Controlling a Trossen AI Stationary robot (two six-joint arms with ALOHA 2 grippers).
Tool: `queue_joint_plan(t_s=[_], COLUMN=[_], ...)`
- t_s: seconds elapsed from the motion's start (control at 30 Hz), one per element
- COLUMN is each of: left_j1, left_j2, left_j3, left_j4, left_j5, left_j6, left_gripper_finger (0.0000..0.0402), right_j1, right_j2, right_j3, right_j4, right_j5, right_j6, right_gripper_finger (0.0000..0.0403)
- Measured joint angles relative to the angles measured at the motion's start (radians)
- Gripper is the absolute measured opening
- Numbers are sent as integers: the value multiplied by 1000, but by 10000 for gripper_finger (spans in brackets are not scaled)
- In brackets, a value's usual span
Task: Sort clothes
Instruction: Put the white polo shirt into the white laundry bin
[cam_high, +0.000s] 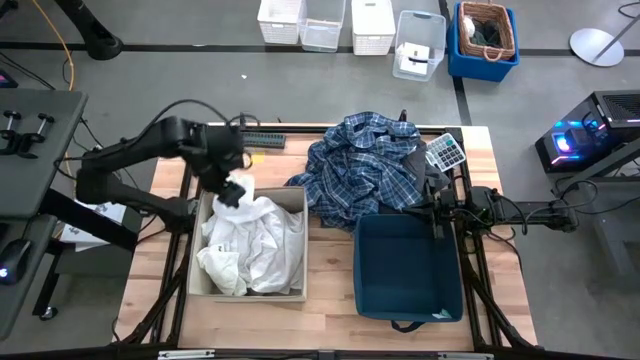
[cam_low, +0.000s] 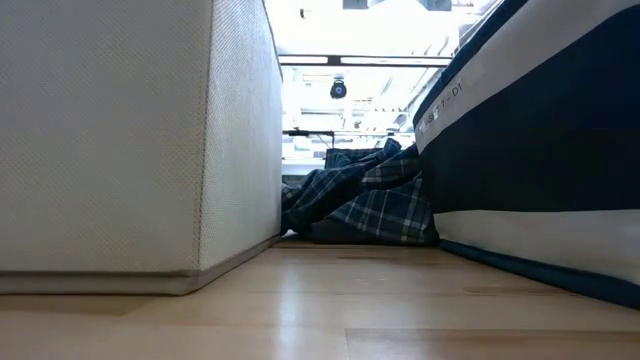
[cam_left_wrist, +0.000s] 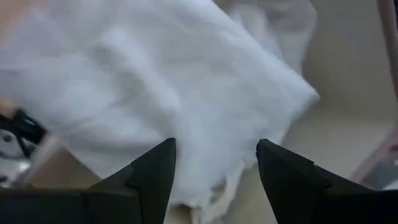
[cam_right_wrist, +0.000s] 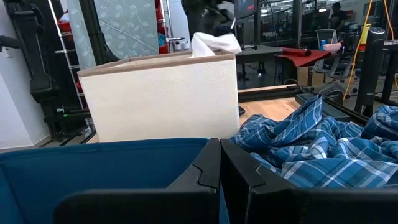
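white garment (cam_left_wrist: 186, 93) fills the left wrist view beyond the spread left gripper (cam_left_wrist: 214, 165); right gripper (cam_right_wrist: 221, 163) closed.

Overhead and table-level views, both sharing the plaid shirt (cam_high: 368, 165).

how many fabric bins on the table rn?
2. The beige bin sits left of centre, holding the white garment under the left gripper. The navy bin sits right of it, by the plaid shirt.
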Motion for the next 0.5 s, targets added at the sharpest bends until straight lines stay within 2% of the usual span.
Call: queue_joint_plan(t_s=[0.13,0.2,0.3,0.43,0.5], left_j1=[-176,-266,-380,-483,-518], left_j2=[-16,-13,-6,17,26], left_j3=[0,0,-42,-172,-199], left_j4=[24,56,174,362,442], left_j5=[-23,-74,-170,-314,-310], left_j6=[-117,-172,-243,-353,-390], left_gripper_finger=[211,211,211,211,211], right_j1=[0,0,0,0,0], right_j2=[0,0,0,0,0], right_j3=[0,0,0,0,0], right_j4=[0,0,0,0,0], right_j5=[0,0,0,0,0], right_j6=[0,0,0,0,0], right_gripper_finger=[0,0,0,0,0])
